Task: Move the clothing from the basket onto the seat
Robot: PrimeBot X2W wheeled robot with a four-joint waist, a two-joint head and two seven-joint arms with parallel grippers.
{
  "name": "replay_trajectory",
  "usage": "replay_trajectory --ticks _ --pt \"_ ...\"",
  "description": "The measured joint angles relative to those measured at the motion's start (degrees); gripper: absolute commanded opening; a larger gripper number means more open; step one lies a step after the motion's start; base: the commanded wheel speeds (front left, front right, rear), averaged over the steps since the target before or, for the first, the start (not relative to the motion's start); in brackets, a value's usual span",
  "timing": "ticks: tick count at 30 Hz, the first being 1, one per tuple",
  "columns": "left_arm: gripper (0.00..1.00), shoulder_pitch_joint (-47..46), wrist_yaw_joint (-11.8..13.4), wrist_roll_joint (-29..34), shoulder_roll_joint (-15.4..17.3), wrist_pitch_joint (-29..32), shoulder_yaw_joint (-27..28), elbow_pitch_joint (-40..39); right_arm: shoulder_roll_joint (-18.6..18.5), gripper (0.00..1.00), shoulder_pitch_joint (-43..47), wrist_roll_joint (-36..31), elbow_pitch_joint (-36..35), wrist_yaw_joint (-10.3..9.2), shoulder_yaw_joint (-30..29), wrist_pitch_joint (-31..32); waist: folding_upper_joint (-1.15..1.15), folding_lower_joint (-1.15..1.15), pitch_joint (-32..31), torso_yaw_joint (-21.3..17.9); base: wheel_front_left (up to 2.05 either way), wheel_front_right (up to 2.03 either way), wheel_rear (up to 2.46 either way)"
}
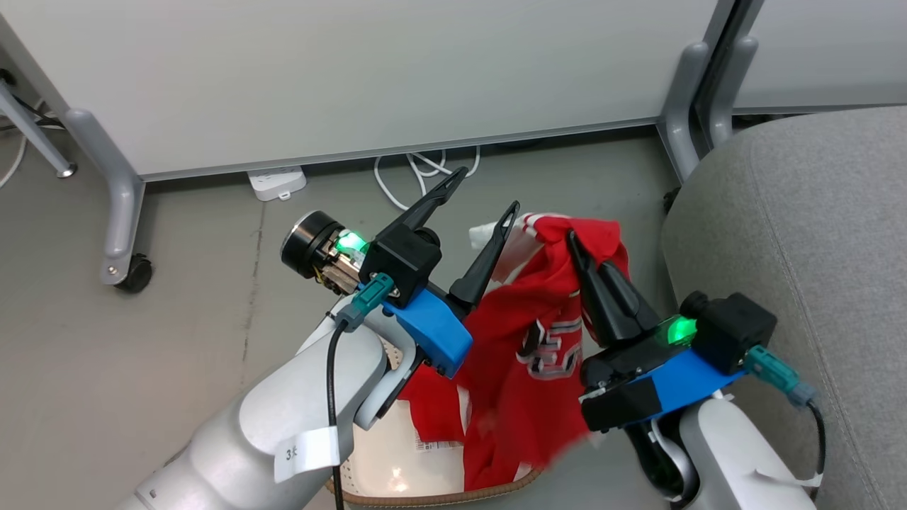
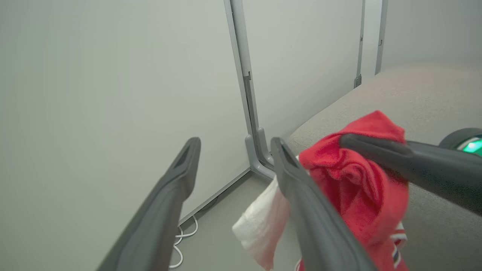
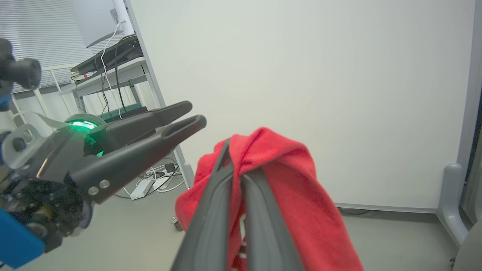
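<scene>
A bright red garment [image 1: 545,333] with white trim hangs above the basket [image 1: 397,482], its lower part hanging free. My right gripper [image 1: 572,241] is shut on the top fold of this clothing [image 3: 278,169]. Just left of the cloth, my left gripper [image 1: 489,191] stands open with nothing between its fingers [image 2: 297,180]; the right-hand finger lies against the clothing [image 2: 354,177]. The grey seat [image 1: 801,234] rises to the right, close beside the held garment. More red fabric lies in the basket under my left arm.
White partition panels on grey wheeled legs [image 1: 120,205] stand behind, with a power strip [image 1: 276,182] and white cables [image 1: 418,173] on the floor beneath them. Bare grey floor lies to the left. A desk with equipment [image 3: 109,64] stands beyond the left arm.
</scene>
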Motion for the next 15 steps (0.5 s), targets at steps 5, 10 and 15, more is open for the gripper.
replay_trajectory --ticks 5,10,15 --pt "1.0 -0.46 0.29 0.02 0.11 0.32 -0.23 -0.76 0.0 0.0 -0.96 -1.48 -0.79 0.0 -2.87 0.0 0.0 0.0 1.14 -1.4 0.0 0.0 0.0" --pt "1.0 -0.85 0.26 0.37 0.15 0.34 -0.91 -1.09 0.02 0.0 -1.87 -2.98 -2.13 0.0 -6.28 0.0 0.0 0.0 2.71 -3.12 0.0 0.0 0.0" --pt "1.0 -1.19 0.02 0.88 -0.26 0.34 -1.66 -1.23 0.01 0.0 -2.48 -4.13 -3.45 0.0 -9.58 0.0 0.0 0.0 4.52 -5.19 0.0 0.0 0.0"
